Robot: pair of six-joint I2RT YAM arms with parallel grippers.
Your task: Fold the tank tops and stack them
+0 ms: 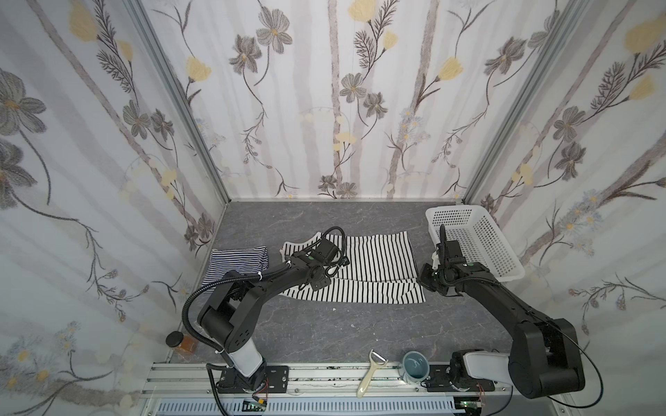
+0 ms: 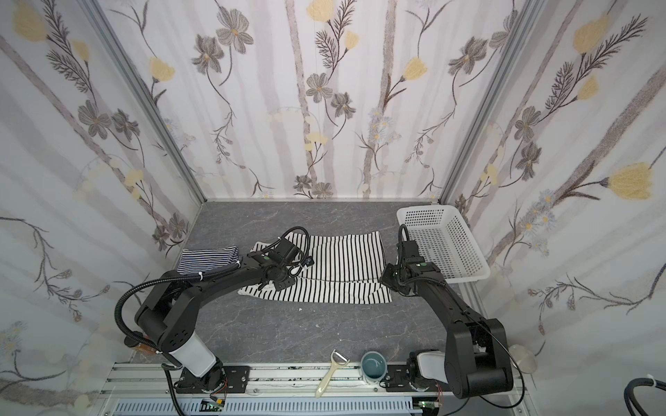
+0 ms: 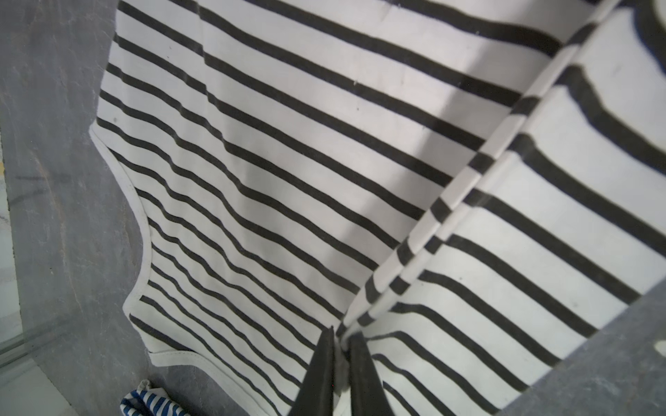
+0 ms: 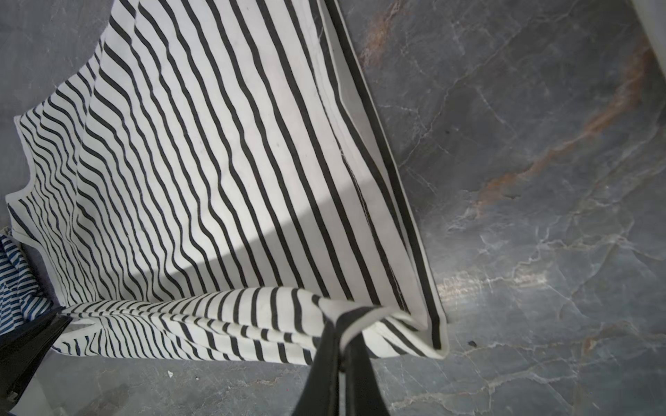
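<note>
- The grey marbled table point(image 1: 324, 331) carries everything.
- The wide-striped tank top point(image 1: 378, 259) lies spread across the table's middle, white with black stripes, between the navy-striped top and the basket. A ridge of its cloth near the front edge runs from one gripper to the other.
- The white perforated basket point(image 1: 447, 216) sits at the back right, just beside the top's right end.
- The navy-striped tank top point(image 1: 238, 261) lies folded at the left, close to the spread top but apart from it.
- The left gripper point(image 3: 340, 333) is clamped on the ridge at the top's left end.
- The right gripper point(image 4: 342, 324) pinches the hem corner at the right end.
- A blue cup point(image 1: 414, 365), a cream peeler point(image 1: 371, 374) and a black-lidded jar point(image 1: 180, 342) sit along the front.
</note>
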